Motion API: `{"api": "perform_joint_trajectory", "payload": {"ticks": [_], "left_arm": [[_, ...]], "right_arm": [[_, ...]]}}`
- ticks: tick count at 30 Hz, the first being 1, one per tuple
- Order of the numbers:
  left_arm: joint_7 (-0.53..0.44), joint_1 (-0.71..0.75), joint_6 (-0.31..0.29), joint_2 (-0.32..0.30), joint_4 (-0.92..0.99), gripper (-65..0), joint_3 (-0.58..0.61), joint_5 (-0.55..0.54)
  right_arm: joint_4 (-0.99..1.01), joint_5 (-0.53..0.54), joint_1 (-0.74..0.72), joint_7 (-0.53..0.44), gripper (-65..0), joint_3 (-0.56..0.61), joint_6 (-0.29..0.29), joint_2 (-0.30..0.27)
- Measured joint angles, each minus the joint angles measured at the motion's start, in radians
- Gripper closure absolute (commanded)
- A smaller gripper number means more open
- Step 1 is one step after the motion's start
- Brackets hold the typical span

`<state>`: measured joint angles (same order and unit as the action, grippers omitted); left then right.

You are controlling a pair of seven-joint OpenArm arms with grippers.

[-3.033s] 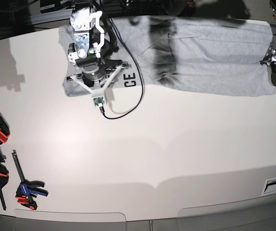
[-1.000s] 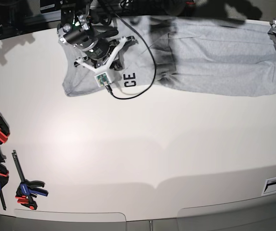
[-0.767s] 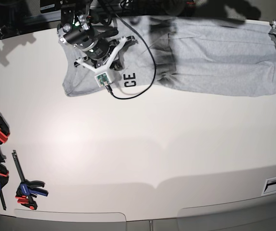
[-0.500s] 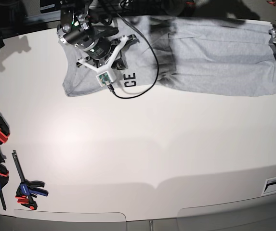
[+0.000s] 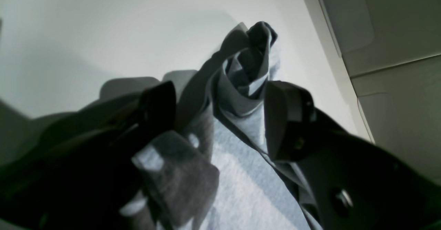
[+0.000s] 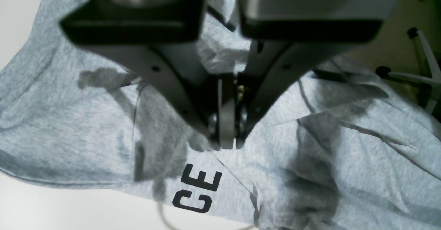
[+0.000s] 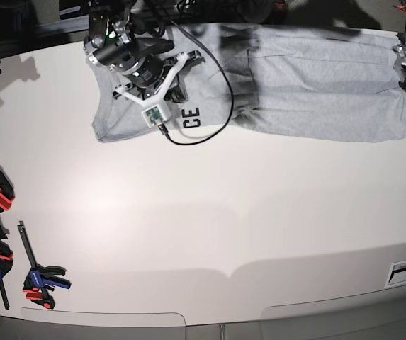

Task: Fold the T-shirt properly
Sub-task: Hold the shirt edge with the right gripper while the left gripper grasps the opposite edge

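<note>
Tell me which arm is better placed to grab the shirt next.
Left. Its end effector is open with a raised fold of the shirt between its fingers. The right end effector is shut, holding nothing.

The right arm (image 7: 128, 53) is black and shiny silver with a white frame. A small green board (image 7: 153, 113) sits on the frame, and a thin black cable (image 7: 220, 85) loops from it. The left gripper (image 5: 220, 119) has dark fingers (image 5: 287, 116) with a round screw (image 5: 339, 197).
</note>
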<state>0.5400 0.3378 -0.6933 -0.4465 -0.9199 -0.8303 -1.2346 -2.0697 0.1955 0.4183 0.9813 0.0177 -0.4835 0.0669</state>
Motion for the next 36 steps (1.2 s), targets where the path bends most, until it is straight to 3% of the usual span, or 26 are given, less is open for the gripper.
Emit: {"api": "perform_joint_trajectory", "payload": {"ticks": [18, 22, 27, 36], "left_arm": [[0.025, -0.011, -0.011, -0.003, -0.001, -36.6, 0.067, -0.027], [0.006, -0.011, -0.012, -0.003, -0.003, -27.0, 0.070, -0.026], [0.003, -0.011, -0.011, -0.002, -0.003, -1.8, 0.070, -0.071], [0.002, -0.011, -0.011, -0.003, -0.003, 0.0, 0.070, -0.072]], "right_arm": [[0.000, 0.000, 0.000, -0.001, 0.0, 0.000, 0.000, 0.000], [0.000, 0.000, 0.000, -0.001, 0.0, 0.000, 0.000, 0.000], [0.000, 0.000, 0.000, -0.001, 0.0, 0.000, 0.000, 0.000], [0.000, 0.000, 0.000, -0.005, 0.0, 0.000, 0.000, 0.000]]}}
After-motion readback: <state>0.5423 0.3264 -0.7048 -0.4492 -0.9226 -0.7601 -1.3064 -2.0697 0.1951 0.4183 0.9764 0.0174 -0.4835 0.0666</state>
